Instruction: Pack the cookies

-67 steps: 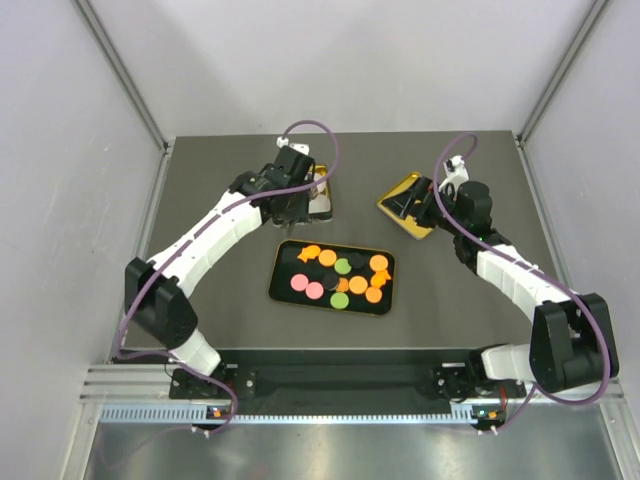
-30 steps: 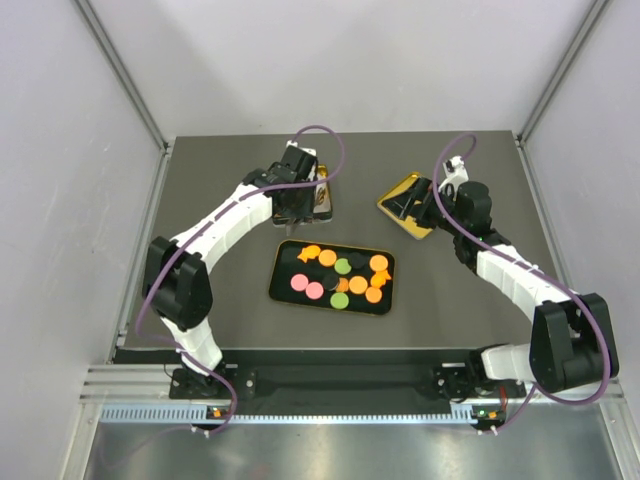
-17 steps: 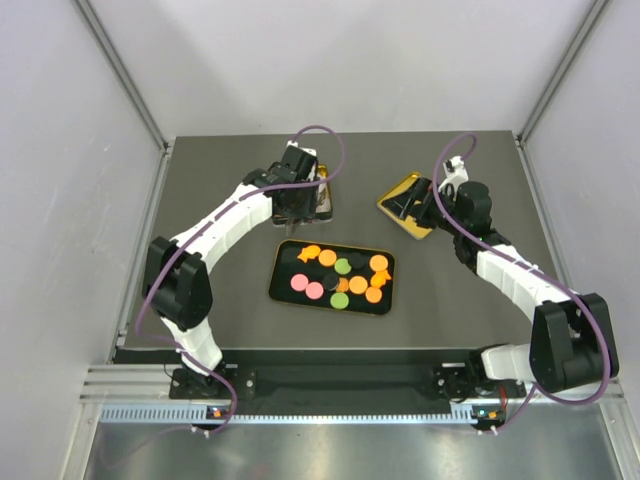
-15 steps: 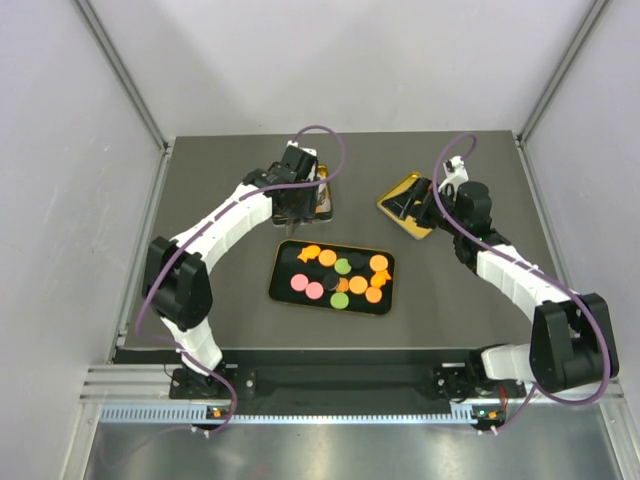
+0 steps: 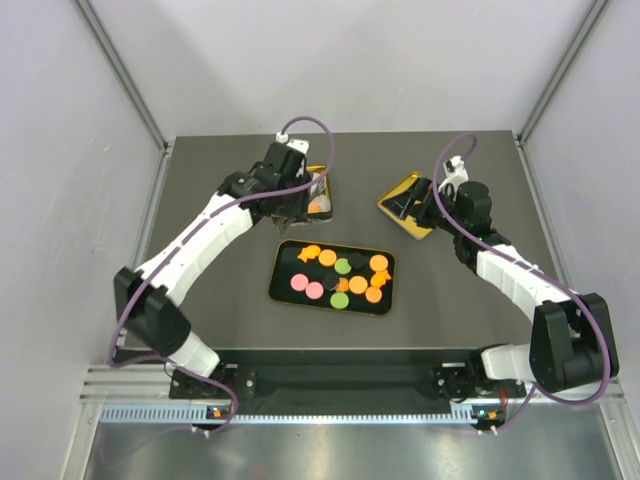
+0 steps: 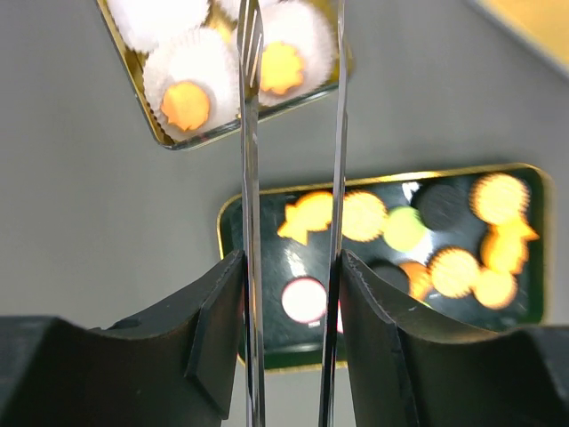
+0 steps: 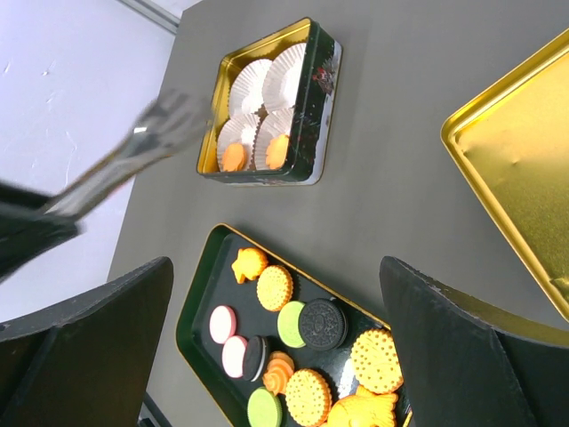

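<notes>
Dark grey desk [image 5: 220, 300], matte, w/ pale walls [image 5: 70, 200] on three sides and metal frame posts [image 5: 120, 70] running up the corners.

Black tray [image 5: 280, 290] w/ gold rim sits mid-desk, holding the loose cookies [image 5: 345, 278]: orange, pink, green and dark ones, packed close together. Behind it on the far left is the tin [image 5: 326, 205], lined w/ white paper cups [image 7: 286, 78]. Two of the cups nearest the tray each have an orange cookie in them. Gold lid [image 5: 405, 210] lies well apart on the far right, inside facing up.

My left fingers [image 6: 213, 338] are drawn in narrow around a pair of metal tongs [image 6: 248, 178], one finger on the outside of each blade. The blades run near parallel w/ a gap btwn them and nothing gripped at the tips. In the left wrist view they pass over the tray's left end and reach past the tin's near edge. One filled cup shows btwn the tips. Can't tell how high the tips are above it.

My right fingers [image 7: 98, 338] are spread wide, holding nothing, up over the desk near the lid. Tray and tin both show btwn them, well apart from either finger.
</notes>
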`<action>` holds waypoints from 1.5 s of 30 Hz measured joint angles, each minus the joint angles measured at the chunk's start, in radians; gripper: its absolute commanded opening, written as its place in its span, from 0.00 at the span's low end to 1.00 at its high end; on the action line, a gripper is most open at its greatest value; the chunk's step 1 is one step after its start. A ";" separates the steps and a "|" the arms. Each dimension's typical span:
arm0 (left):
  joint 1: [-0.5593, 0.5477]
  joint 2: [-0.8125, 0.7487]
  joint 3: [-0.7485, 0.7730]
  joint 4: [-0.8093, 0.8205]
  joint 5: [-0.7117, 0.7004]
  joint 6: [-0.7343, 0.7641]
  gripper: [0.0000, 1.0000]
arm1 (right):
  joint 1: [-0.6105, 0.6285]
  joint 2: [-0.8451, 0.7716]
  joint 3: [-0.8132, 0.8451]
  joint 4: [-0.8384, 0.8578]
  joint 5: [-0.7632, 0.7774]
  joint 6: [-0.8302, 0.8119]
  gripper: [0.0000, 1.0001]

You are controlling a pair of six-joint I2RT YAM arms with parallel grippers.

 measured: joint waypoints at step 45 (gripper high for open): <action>-0.175 -0.248 -0.409 -0.134 -0.048 -0.031 0.50 | 0.000 0.001 0.000 -0.002 0.008 -0.007 1.00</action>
